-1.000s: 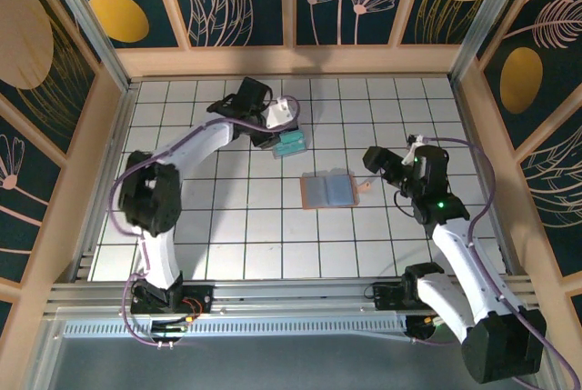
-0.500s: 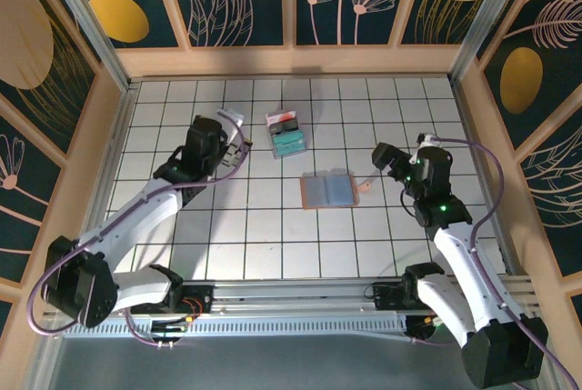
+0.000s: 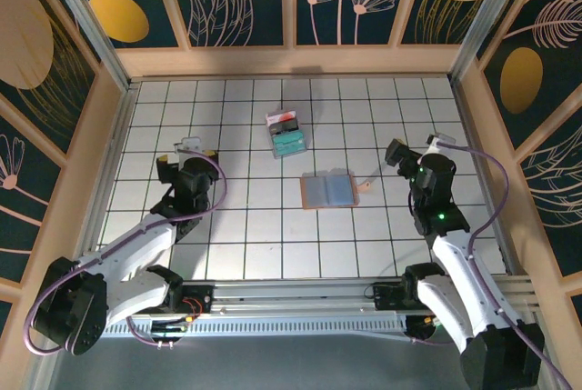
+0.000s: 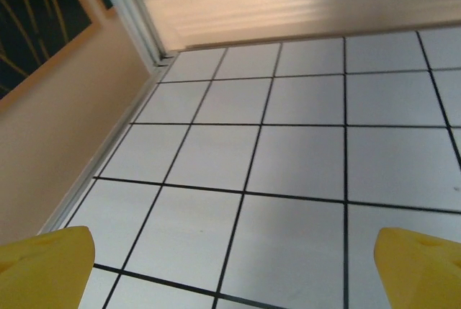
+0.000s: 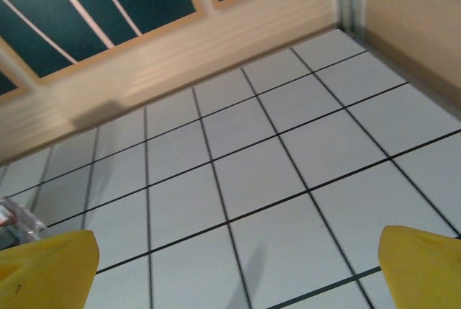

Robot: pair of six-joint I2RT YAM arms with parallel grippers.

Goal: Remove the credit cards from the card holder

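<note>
- The card holder point(image 3: 327, 191) lies opened flat near the middle of the bench point(image 3: 245, 226), grey-blue inner faces up. I think that suits the job, since the pockets are exposed and either arm can reach them.
- Its little tan strap tab point(image 3: 365, 186) sticks out on the side facing the right arm, so that side looks like the natural one to pin down while the other arm pulls.
- From the overhead camera I cannot tell whether any cards sit in the pockets; the faces read as plain grey-blue panels.
- A teal pack point(image 3: 290, 143) with a red and black part at its far end lies farther back and a little left of the holder, apart from it and from both arms.
- The left tool point(image 3: 186, 161) is spread wide and empty, over bare tiles well to the left of the holder. In its own wrist camera the two yellow fingertips point(image 4: 45, 267) sit at opposite bottom corners with only tiles between them.
- The right tool point(image 3: 414, 150) is likewise spread wide and carrying nothing, right of the holder and clear of the strap tab. Its yellow fingertips point(image 5: 43, 266) frame empty tiles facing the back wall.
- Neither tool is aimed at the holder, so my guess is that any next grasp starts with turning a wrist towards the middle.
</note>
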